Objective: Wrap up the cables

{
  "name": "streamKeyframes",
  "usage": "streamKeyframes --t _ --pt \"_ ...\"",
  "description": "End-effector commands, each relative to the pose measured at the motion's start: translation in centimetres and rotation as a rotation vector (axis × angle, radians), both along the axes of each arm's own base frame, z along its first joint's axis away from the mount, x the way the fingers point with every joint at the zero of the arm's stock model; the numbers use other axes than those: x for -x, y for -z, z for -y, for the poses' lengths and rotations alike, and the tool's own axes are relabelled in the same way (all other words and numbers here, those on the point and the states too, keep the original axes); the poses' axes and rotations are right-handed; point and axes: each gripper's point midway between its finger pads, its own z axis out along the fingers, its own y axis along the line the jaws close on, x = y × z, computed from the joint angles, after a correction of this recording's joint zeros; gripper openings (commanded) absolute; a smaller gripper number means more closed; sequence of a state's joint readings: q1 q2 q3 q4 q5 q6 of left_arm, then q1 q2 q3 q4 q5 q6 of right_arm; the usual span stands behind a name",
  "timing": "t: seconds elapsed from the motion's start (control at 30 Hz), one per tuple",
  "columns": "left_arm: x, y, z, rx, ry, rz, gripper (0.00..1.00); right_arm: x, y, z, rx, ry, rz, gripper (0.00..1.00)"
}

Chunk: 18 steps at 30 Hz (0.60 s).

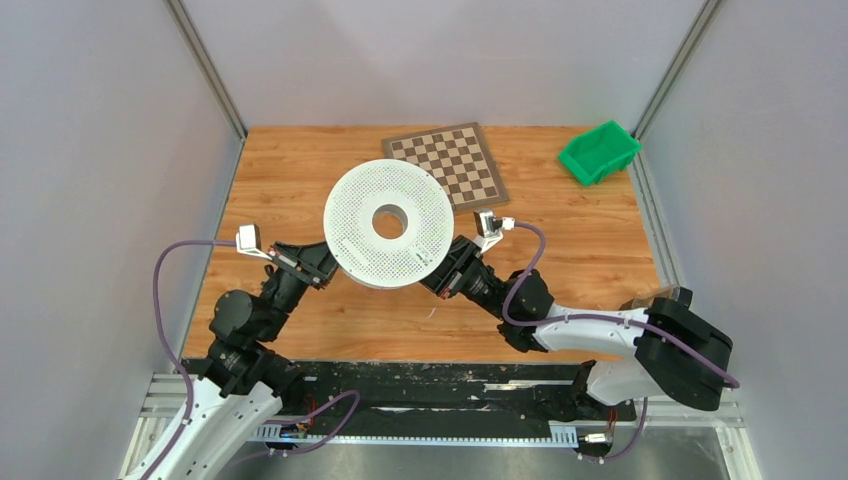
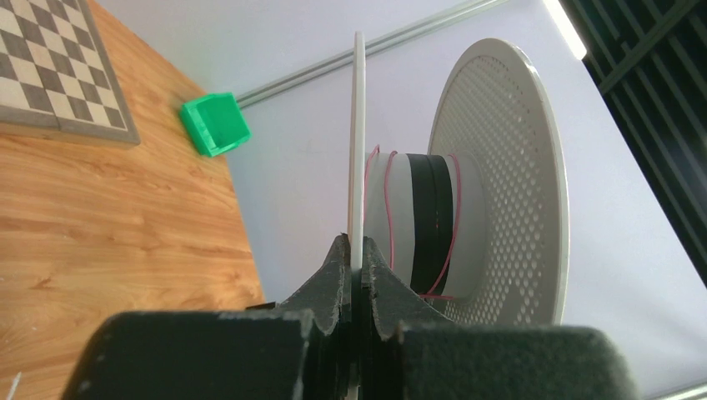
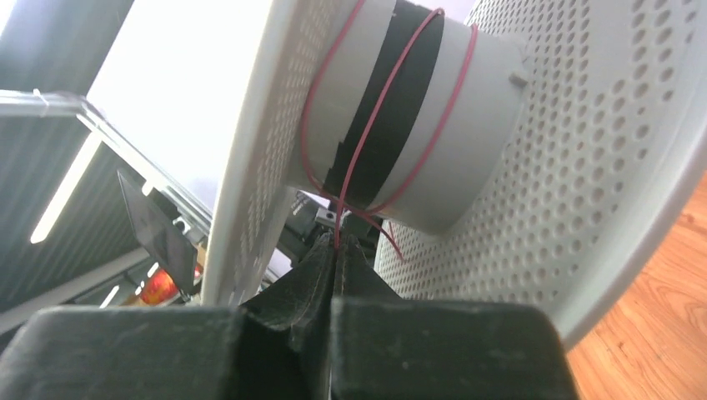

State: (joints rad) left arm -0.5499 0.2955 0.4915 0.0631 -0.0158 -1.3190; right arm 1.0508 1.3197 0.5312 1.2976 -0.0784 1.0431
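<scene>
The left jaws are pinched tight on the thin rim of the white spool [image 1: 352, 225], held over the bench [image 1: 300, 170] between both arms. The right jaws are fully closed on the red cable [image 3: 379, 108] looped round the spool's hub [image 3: 467, 158]. A green bin [image 1: 598, 152] sits at the bench's far right corner.

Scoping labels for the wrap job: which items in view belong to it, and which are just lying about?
In the job:
- spool, left tool clamped on its flange edge
- red cable, pinched in the right tool

Lying about:
- chessboard
- green bin
Both sit at the far side of the table.
</scene>
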Motion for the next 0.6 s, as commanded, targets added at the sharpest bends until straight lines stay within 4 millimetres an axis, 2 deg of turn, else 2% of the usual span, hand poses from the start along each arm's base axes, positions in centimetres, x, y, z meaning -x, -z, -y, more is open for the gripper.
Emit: streamKeyframes --t 0.0,0.1,0.3,0.43,0.57 --pt "0.9 -4.3 -1.1 0.158 -0.004 0.092 0.00 -1.7 -2.3 1.4 -0.156 0.069 -0.069 0.00" --pt "0.8 -3.9 -1.3 0.170 -0.012 0.077 0.00 -2.7 -1.0 1.6 -0.179 0.088 -0.153 0.00" --pt "1.1 -4.5 -1.6 0.215 -0.004 0.074 0.00 -4.3 0.7 1.9 -0.214 0.148 -0.253 0.00" --pt "1.1 -4.5 -1.0 0.250 0.043 0.040 0.00 -4.9 0.9 1.9 -0.237 0.199 -0.290 0.00" --pt "0.9 -4.6 -1.1 0.264 0.034 0.035 0.00 -5.7 1.2 2.3 -0.256 0.274 -0.333 0.00"
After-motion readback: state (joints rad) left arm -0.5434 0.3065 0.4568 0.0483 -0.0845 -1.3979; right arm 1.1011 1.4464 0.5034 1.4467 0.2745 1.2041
